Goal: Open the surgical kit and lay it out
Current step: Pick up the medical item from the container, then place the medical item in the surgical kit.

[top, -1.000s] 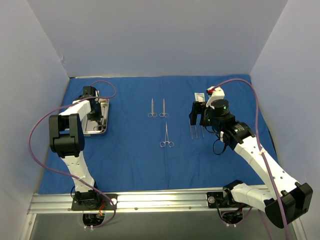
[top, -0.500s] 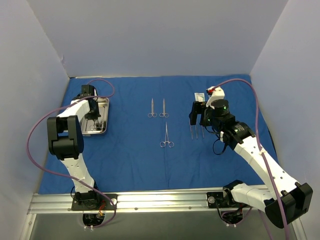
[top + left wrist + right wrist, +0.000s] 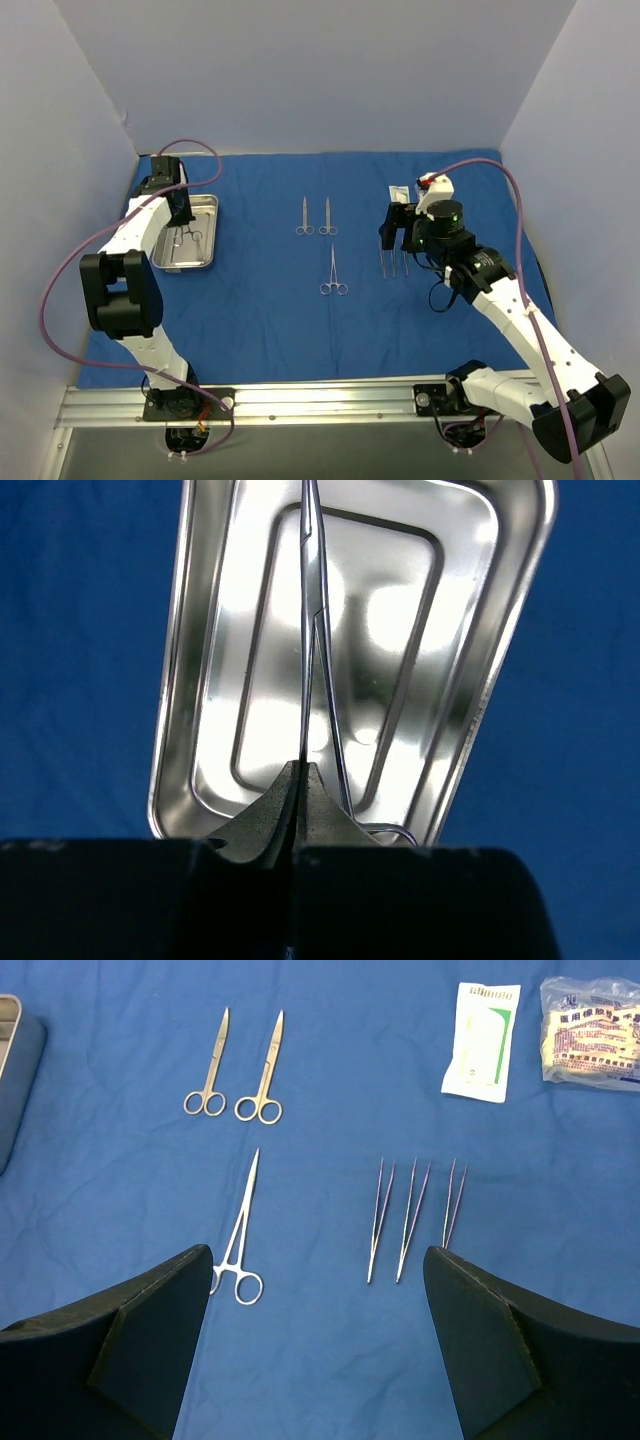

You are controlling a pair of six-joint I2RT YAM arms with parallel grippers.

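The surgical kit is spread on the royal-blue cloth (image 3: 270, 320). At the far left my left gripper (image 3: 300, 767) hangs over the steel tray (image 3: 480, 630), shut on a thin silver clamp (image 3: 312, 600) that points away from the fingers. Mid-cloth lie two scissor-handled instruments (image 3: 205, 1103) and a longer clamp (image 3: 240, 1240). Three tweezers (image 3: 410, 1220) lie side by side beneath my right gripper (image 3: 318, 1252), which hovers open and holds nothing. Two packets (image 3: 482, 1040) rest beyond the tweezers.
White walls close in the cloth on the left, right and back. The tray (image 3: 185, 267) sits close to the left wall. An aluminium rail (image 3: 300, 400) with both arm bases runs along the near edge. Purple cables loop from each arm.
My left wrist has drawn back toward the far left corner over the tray, clamp still gripped, and its elbow has swung outward. The right arm has barely moved.
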